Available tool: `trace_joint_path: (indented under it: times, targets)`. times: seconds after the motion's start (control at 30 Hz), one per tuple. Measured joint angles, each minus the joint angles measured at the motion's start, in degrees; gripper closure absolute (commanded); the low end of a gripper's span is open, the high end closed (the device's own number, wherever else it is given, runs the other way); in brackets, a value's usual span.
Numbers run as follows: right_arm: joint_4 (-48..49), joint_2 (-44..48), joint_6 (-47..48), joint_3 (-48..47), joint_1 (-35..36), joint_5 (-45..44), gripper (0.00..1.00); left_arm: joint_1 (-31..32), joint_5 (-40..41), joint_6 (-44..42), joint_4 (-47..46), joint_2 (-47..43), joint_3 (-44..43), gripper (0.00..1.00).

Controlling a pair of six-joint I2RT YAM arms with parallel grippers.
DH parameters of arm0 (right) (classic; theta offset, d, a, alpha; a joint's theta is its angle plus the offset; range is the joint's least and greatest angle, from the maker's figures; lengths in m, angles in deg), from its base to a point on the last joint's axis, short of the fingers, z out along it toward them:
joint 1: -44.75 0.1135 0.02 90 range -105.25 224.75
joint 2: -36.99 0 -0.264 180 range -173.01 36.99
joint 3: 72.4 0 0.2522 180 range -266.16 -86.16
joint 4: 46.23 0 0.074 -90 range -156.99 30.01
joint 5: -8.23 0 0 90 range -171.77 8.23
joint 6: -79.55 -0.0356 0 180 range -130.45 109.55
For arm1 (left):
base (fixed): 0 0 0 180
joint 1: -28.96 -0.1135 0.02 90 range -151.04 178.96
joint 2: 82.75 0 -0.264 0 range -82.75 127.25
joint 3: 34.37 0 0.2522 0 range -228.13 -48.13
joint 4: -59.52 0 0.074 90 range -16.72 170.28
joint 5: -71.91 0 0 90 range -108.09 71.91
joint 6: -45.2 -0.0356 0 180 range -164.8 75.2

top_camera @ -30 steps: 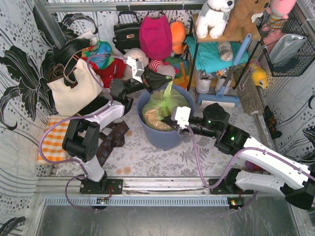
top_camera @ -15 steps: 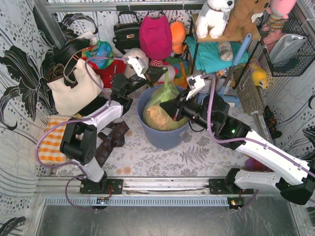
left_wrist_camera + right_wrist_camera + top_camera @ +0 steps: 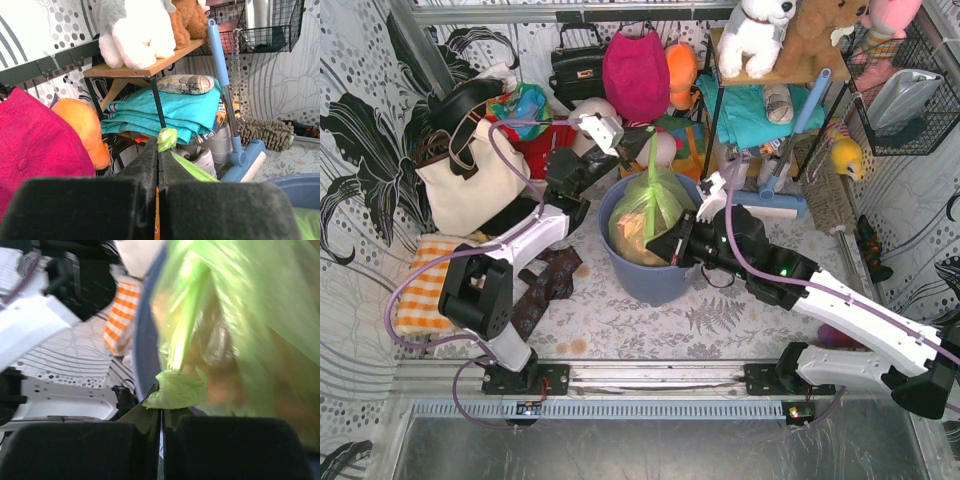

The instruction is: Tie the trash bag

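In the bin (image 3: 652, 282) at mid-table, the bag (image 3: 650, 208) sat upright, its top pulled into two ears. Your left gripper (image 3: 640, 140) was clamped tight on the far ear (image 3: 651, 165), a taut strip running up and back from the bag top, and your right gripper (image 3: 662, 246) was pinched closed on the near-right ear (image 3: 177, 389), low by the rim. So the ears lay on opposite sides of the bag, probably needing a cross over its top; right arm was nearer.

A floral-patterned table (image 3: 620, 322) carries a blue-grey bin (image 3: 650, 287), an orange checked cloth (image 3: 422, 275) and a cream tote bag (image 3: 470, 185).
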Motion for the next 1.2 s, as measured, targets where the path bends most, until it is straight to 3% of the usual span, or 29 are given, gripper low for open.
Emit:
trace_joint_path:
  times: [0.23,0.8,1.03,1.2]
  targets:
    - [0.6,1.8,-4.5,4.8,-0.2,0.9,1.00,0.0,0.6,-0.7,1.6,1.5,1.6,1.00]
    - [4.2,3.9,-3.9,-0.8,-0.2,7.8,1.00,0.4,0.8,-1.4,3.5,2.0,-2.7,1.00]
    - [7.4,9.4,-6.2,7.1,0.1,11.5,1.00,0.2,2.8,-1.6,3.5,5.6,-2.2,1.00]
    - [4.7,9.9,-5.1,8.9,0.1,10.7,0.97,0.2,2.0,-1.4,3.7,6.4,-0.4,1.00]
